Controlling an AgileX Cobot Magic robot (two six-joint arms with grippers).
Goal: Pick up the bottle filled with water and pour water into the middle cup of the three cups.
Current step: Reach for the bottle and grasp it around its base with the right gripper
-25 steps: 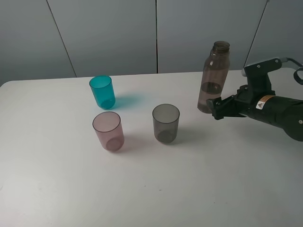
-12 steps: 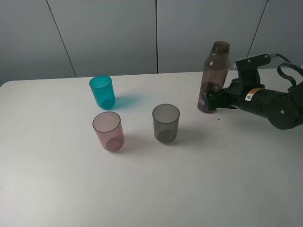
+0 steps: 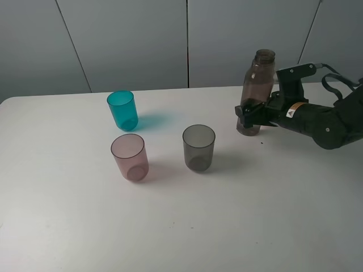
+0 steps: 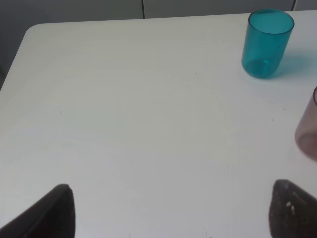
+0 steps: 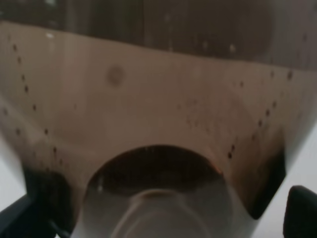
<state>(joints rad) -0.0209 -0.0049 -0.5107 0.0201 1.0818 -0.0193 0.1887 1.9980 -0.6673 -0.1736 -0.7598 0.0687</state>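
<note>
The right end effector (image 3: 247,112) sat low against the bottle (image 3: 258,79), its jaws spread wide with one finger on each side of the bottle's lower body. In the right wrist view the brownish wall of the bottle filled nearly the whole picture, with the dark fingertips (image 5: 301,210) only at the edges. The bottle stood upright on the white counter (image 3: 255,215), its mouth uncapped; how much water it held could not be told.

The grey cup (image 3: 199,147) was the cup nearest the bottle, towards the camera and well apart from it. The pink cup (image 3: 130,157) stood farther from the bottle, past the grey one, and the teal cup (image 3: 123,110) was about as far off. All three were upright and looked empty.

The left end effector (image 4: 171,213) hung wide apart over bare counter, holding nothing.
</note>
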